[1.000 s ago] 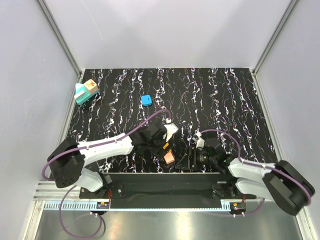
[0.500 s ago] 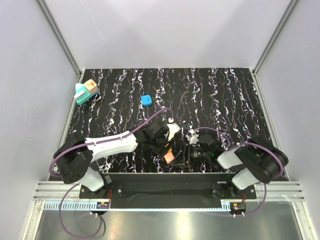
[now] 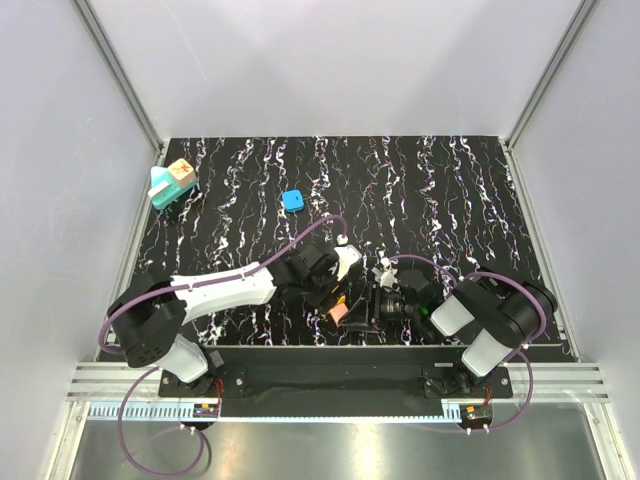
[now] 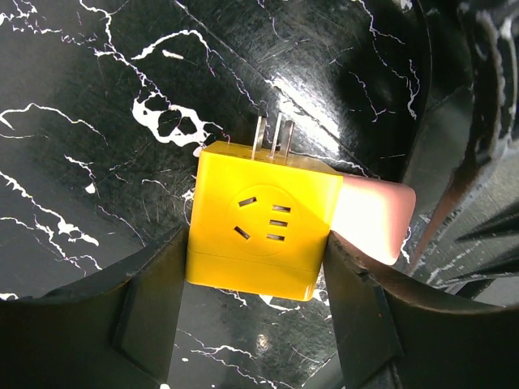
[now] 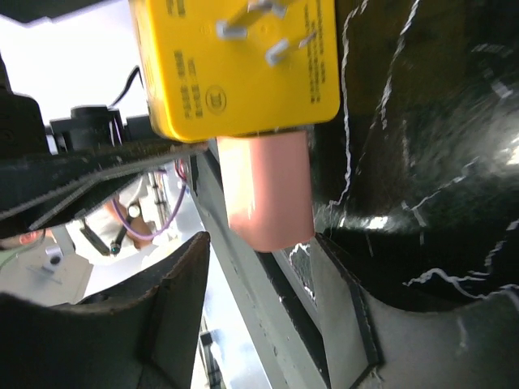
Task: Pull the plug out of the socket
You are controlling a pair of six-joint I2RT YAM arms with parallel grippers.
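Your left gripper [image 4: 258, 247] is clamped on the yellow cube [image 4: 243, 219]: in the left wrist view both fingers [image 4: 154, 300] press flat against its opposite sides, with its metal prongs [image 4: 272, 136] sticking out past the fingertips. A salmon block [image 4: 375, 219] juts from one face of that cube. Your right gripper [image 5: 263, 243] faces it from the other side, its jaws standing partly apart around the free end of the salmon block. In the right wrist view one finger [image 5: 174, 300] is clearly off the block with a gap showing. The other sits at the block's corner, and you cannot tell whether it touches. From above, the two grippers meet nose to nose near the front middle of the table [image 3: 450, 200], the cube and salmon block between them. The cube and salmon block are the task's pair. A tan block with a reddish mark on top sits on a teal object [image 3: 162, 193] at the far left corner of the table, well apart from both grippers. A small blue block [image 3: 292, 200] lies on the table between that corner and your arms.
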